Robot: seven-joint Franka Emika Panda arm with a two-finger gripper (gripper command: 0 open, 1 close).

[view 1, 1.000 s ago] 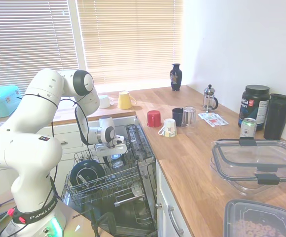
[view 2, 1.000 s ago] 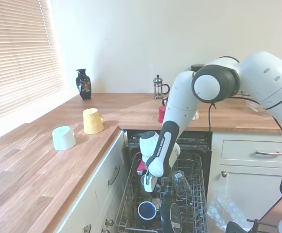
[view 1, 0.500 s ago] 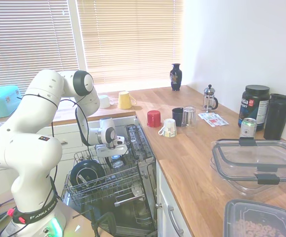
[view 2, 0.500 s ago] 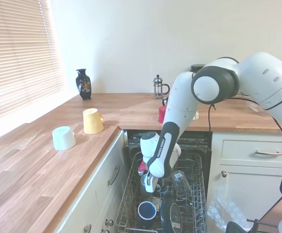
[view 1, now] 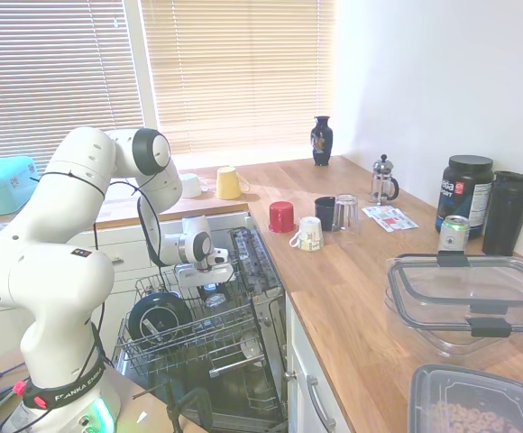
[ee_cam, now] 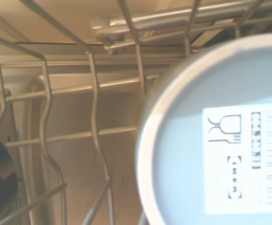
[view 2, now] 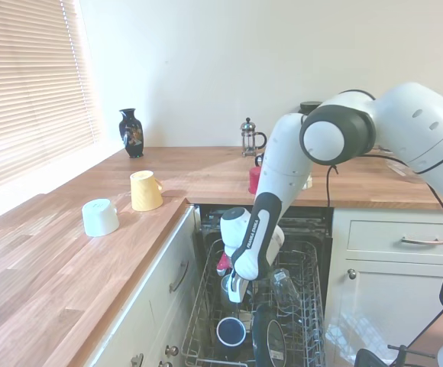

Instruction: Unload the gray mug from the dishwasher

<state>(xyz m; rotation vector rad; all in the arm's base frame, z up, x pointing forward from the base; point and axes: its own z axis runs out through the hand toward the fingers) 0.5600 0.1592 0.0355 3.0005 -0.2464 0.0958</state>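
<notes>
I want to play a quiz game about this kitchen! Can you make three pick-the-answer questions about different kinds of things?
1. Where is the white robot's pincer?
A. Low over the gray wire dishwasher rack
B. By the vase
C. Above the countertop

2. What colour is the small upside-down cup on the wooden countertop next to the black mug?
A. Green
B. Red
C. Purple

3. How is the dishwasher's drop-down door?
A. Shut
B. Missing
C. Dropped open

Answers: 1 A, it hangs among the rack's wires; 2 B, it is plainly red; 3 C, the rack is pulled out over it.
</notes>
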